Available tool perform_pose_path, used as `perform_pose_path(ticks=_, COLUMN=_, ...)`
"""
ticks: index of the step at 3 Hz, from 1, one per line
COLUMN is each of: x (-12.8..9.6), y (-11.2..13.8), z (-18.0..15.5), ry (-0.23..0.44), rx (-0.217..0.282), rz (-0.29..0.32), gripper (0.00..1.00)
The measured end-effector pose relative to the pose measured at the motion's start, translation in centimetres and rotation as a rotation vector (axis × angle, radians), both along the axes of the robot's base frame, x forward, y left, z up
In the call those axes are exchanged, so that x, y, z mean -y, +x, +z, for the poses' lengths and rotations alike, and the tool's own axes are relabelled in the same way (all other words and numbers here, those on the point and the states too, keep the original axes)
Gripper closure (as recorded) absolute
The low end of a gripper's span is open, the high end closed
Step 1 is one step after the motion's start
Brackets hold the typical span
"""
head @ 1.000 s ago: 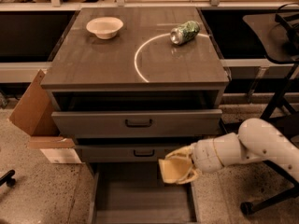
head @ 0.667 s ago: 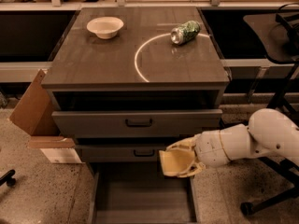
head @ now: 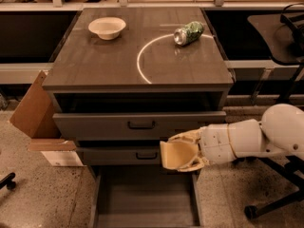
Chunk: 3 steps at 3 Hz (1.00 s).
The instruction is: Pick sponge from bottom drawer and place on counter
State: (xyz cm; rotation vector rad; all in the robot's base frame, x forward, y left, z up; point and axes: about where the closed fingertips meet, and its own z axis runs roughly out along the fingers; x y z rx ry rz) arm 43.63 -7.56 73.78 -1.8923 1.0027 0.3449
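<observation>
A small, soft, pale yellow sponge [head: 170, 155] is up in the air, not in a drawer and not on the table. The robot's cream gripper [head: 180, 153] has it. The fingers [head: 187, 137] are closed on the sponge, one above it and one below it, and the sponge sticks out to the left. The gripper hangs in front of the lower of the two closed grey drawers with black handles [head: 118, 156], just to the right of its handle. The fat white arm [head: 237, 139] comes in from the right side.

Below the gripper is the bottom drawer [head: 142, 203], a deep plain grey tray. It is pulled out over the speckled floor [head: 47, 194].

Higher up is the flat dark grey-brown table [head: 95, 65] with a wood look. A thin white curved line [head: 141, 56] is drawn on it. A round cream bowl [head: 107, 27] sits near the back left. A squashed green can [head: 188, 33] lies on its side near the back right, touching the top end of the white line. The bowl and the can are well apart.

A brown cardboard box [head: 33, 110] leans by the left side of the drawers.
</observation>
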Motion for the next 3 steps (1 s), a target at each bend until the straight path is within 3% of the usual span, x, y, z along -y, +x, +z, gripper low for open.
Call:
perform_pose_path(ticks=2, x=1.3, y=5.2, z=4.5, ry=0.142, rx=0.029, rz=-0.102, gripper=1.00)
perform_pose_path(ticks=3, x=2.7, y=7.9, z=9.7, ry=0.195, rx=0.093, rz=-0.212, gripper=1.00)
